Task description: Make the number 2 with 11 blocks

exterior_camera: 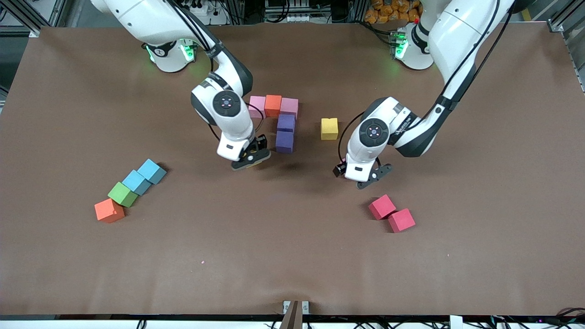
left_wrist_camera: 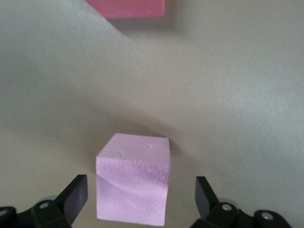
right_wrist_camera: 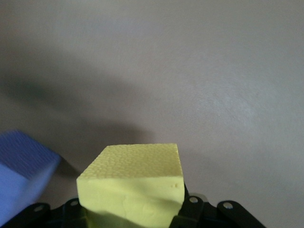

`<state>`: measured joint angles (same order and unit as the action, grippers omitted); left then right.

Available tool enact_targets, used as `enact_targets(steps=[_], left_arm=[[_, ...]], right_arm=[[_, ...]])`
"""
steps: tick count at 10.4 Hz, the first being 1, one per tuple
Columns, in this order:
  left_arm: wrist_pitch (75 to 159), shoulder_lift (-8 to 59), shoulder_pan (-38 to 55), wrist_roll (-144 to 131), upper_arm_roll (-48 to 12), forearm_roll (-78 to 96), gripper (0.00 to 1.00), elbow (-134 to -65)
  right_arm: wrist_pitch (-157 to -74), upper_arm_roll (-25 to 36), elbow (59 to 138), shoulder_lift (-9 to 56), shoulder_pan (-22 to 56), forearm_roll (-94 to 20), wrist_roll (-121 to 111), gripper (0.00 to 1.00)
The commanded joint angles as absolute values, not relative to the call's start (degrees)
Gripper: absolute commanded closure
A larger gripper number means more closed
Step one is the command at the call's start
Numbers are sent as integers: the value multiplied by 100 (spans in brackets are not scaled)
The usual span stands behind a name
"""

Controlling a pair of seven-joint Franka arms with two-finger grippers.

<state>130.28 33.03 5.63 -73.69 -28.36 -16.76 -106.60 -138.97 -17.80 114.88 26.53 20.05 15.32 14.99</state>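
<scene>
two pink cubes [exterior_camera: 257, 106] flank an orange cube [exterior_camera: 273, 104]; two purple cubes [exterior_camera: 285, 132], two yellow cubes [exterior_camera: 329, 128], two light blue cubes [exterior_camera: 144, 176], one green cube [exterior_camera: 122, 193], one orange-red cube [exterior_camera: 109, 210], two red cubes [exterior_camera: 392, 213], brown table [exterior_camera: 292, 256].

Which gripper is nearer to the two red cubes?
Left. The left gripper is open around a pink cube close beside the red cubes; the right gripper, shut on a yellow block, is by the purple cubes.

The right gripper [exterior_camera: 250, 160] is clamped on a yellow block [right_wrist_camera: 133, 183]. The left gripper [exterior_camera: 365, 179] hangs low, fingers [left_wrist_camera: 76, 194] spread wide.
</scene>
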Motion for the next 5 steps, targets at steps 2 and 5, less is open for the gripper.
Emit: enact_targets(steps=[2, 5], left_arm=[[13104, 3313, 528, -7401, -2874, -1845, 0, -10854], [13236, 3506, 615, -7418, -2874, -1898, 0, -10837]], right_arm=[[-14018, -1810, 11760, 2400, 1977, 1802, -636, 97], [-14167, -1828, 11847, 2513, 1986, 1802, -2332, 97]])
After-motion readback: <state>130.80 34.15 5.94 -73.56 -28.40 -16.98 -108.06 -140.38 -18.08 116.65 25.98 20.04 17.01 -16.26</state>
